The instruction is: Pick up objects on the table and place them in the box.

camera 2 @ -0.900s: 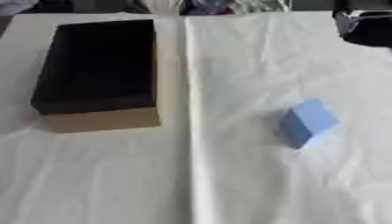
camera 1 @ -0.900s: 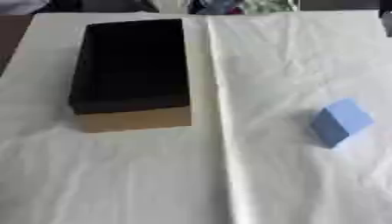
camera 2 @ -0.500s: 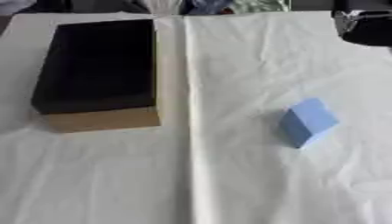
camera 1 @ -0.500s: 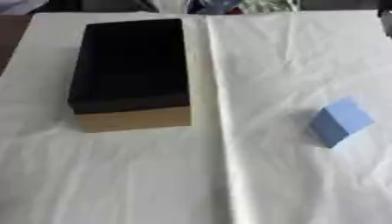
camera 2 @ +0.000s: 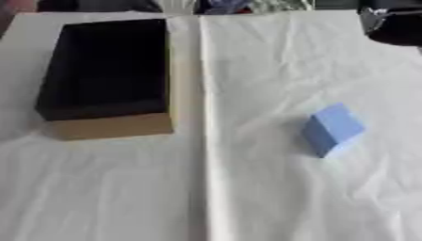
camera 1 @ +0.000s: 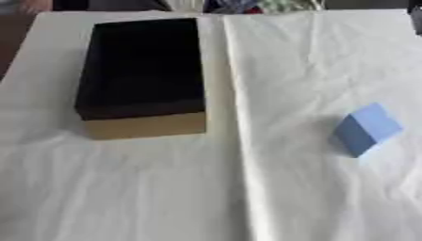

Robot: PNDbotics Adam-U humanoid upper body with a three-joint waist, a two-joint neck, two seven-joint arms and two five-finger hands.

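An open box (camera 1: pixel 142 66) with a dark inside and a tan front wall stands on the left half of the table, with nothing visible in it. A light blue block (camera 2: pixel 332 129) lies alone on the white cloth to the right, tilted on its edges. A black and silver part of my right hand (camera 2: pixel 395 24) shows at the upper right corner, far behind the block and apart from it. My left hand appears in neither view.
A white wrinkled cloth (camera 1: pixel 247 188) covers the table, with a long fold running down the middle. Colourful items (camera 1: pixel 239 4) lie beyond the far edge. The table's bare left edge (camera 1: pixel 12 52) shows beside the box.
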